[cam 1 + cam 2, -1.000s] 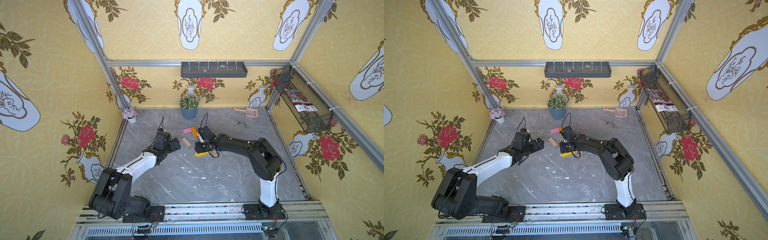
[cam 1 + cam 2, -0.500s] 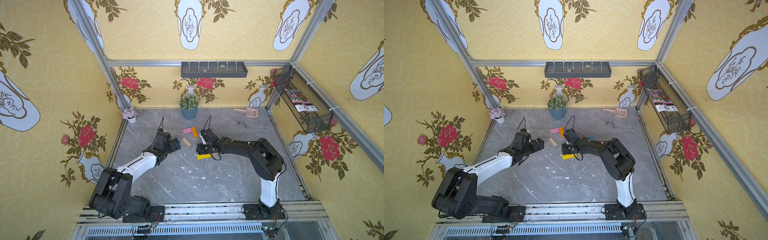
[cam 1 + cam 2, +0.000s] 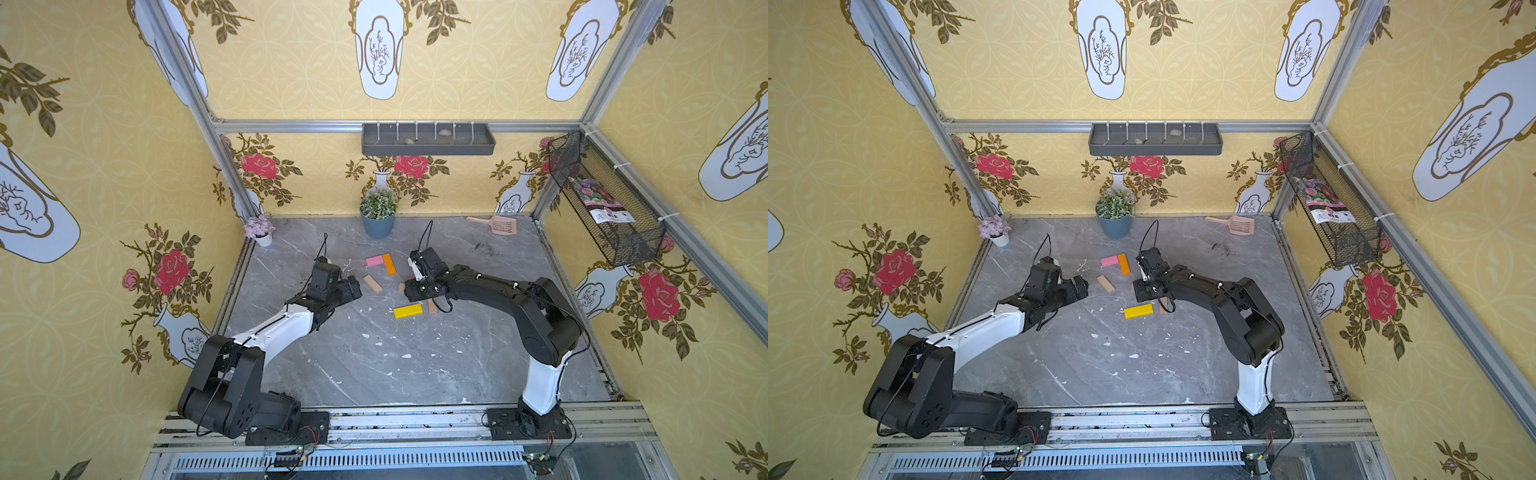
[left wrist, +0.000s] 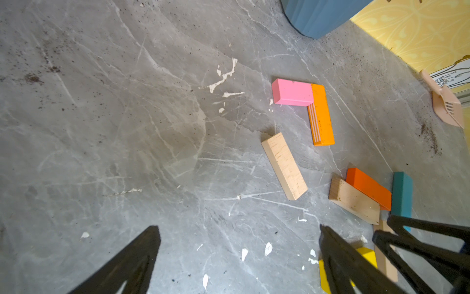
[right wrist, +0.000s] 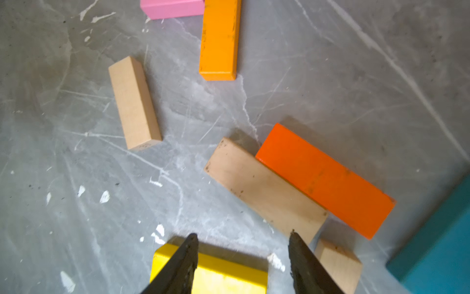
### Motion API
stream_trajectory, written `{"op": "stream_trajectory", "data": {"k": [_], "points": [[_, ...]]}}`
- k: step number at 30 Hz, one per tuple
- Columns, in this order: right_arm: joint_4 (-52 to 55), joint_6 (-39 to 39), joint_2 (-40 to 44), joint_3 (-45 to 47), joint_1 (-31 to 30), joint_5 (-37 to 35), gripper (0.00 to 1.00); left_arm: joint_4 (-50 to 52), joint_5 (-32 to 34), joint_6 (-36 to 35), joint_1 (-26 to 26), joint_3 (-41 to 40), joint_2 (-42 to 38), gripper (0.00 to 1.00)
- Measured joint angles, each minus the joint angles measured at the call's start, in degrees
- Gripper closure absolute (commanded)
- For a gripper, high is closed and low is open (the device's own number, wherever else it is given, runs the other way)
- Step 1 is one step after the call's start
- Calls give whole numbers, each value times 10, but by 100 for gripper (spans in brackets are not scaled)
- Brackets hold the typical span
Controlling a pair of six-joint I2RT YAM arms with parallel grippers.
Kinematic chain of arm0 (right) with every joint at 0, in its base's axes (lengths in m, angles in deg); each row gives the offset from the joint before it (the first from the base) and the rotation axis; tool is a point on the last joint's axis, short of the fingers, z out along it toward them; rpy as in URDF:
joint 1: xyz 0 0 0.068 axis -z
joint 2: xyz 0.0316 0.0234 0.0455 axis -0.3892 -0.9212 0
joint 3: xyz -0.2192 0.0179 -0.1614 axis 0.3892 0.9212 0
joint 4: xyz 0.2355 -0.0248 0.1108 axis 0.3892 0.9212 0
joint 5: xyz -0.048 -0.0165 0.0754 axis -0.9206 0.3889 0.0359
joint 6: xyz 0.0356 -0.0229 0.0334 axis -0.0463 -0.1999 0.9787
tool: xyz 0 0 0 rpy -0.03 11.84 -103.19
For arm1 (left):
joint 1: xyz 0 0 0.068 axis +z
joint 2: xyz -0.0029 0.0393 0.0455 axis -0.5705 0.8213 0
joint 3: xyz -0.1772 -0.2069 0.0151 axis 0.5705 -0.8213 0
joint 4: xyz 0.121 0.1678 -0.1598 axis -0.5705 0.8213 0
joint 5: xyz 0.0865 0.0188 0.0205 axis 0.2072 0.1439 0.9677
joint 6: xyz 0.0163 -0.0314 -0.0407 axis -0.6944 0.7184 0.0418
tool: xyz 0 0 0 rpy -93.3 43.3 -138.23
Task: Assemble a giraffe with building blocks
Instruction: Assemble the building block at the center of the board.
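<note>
In both top views a pink block point(image 3: 375, 261) point(image 3: 1109, 261) lies against the end of an orange block point(image 3: 389, 264) point(image 3: 1123, 264), making an L. A tan block point(image 3: 372, 284) lies loose beside them. The yellow block point(image 3: 408, 311) point(image 5: 211, 272) lies flat on the table. My right gripper point(image 3: 415, 296) point(image 5: 243, 234) hovers open just above it, holding nothing. Close by lie a tan block point(image 5: 264, 188), a red-orange block point(image 5: 325, 178), a blue block point(image 5: 437, 241) and another tan one point(image 5: 340, 264). My left gripper point(image 3: 355, 286) point(image 4: 239, 229) stands wide open over bare table.
A blue plant pot point(image 3: 377, 226) stands at the back, a small white flowerpot point(image 3: 259, 232) in the back left corner. A peach scoop point(image 3: 498, 224) lies at the back right. A wire basket point(image 3: 602, 208) hangs on the right wall.
My right gripper has drawn back off the yellow block, which now lies uncovered on the table. The left arm has not moved.
</note>
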Motion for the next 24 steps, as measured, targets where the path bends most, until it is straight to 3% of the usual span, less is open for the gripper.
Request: {"op": "stream_trajectory", "data": {"k": [8,15,18,24], "points": [[25,-53,-84,-86,18,19,42,0,-3,0,0,0,3,1],[23,-69,-78,-62,16,31,44,0,-16,-5,-1,3,10,1],[23,-66,-57,-32,8,26,51,0,-20,-5,-1,7,17,1],[14,-37,-28,12,-16,-5,79,0,-30,-7,-1,10,22,1]]}}
